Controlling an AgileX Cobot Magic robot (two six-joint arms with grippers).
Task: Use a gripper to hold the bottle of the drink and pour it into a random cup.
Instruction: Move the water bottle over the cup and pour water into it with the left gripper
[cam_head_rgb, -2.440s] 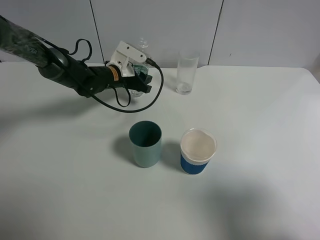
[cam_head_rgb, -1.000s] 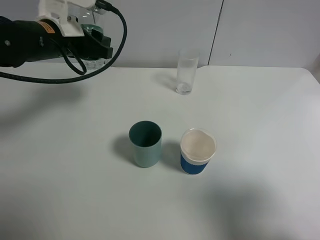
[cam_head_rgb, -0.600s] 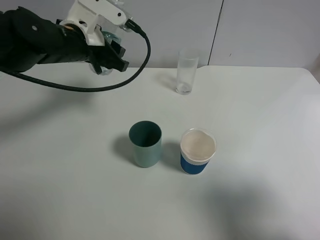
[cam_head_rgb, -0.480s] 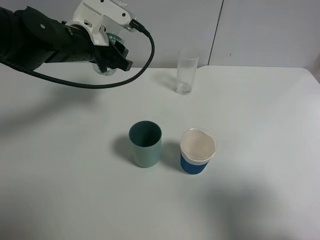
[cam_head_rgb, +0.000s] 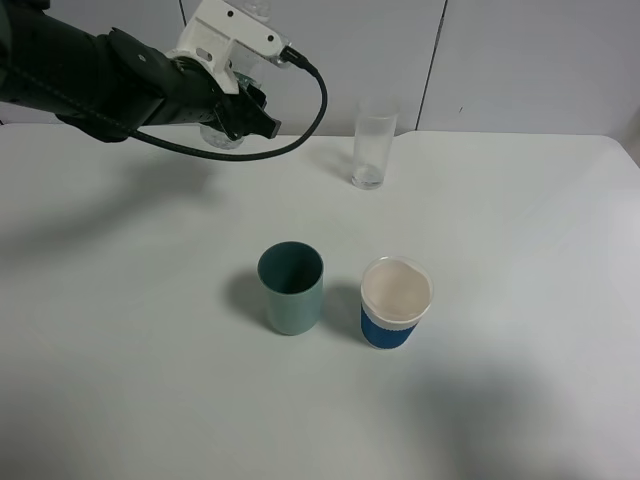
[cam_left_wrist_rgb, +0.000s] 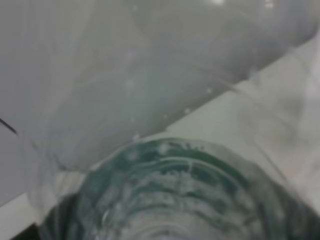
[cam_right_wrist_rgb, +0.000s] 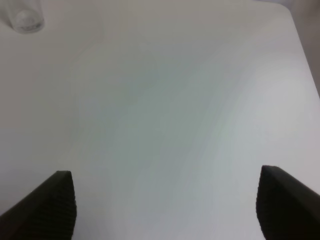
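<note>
Table: white, unchanged.
My left gripper: closed tight on the bottle, shifted right since a moment ago.
My right gripper: fingers spread, empty.
The bottle: aloft, nearer the cup, still well left of it.
The cup: upright, unmoved.

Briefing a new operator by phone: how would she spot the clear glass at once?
On the white table, look along the far edge by the wall. The clear glass stands alone there, right of the raised left gripper. Unlike the teal cup and blue-banded paper cup paired mid-table, it is tall, slim and see-through.
</note>
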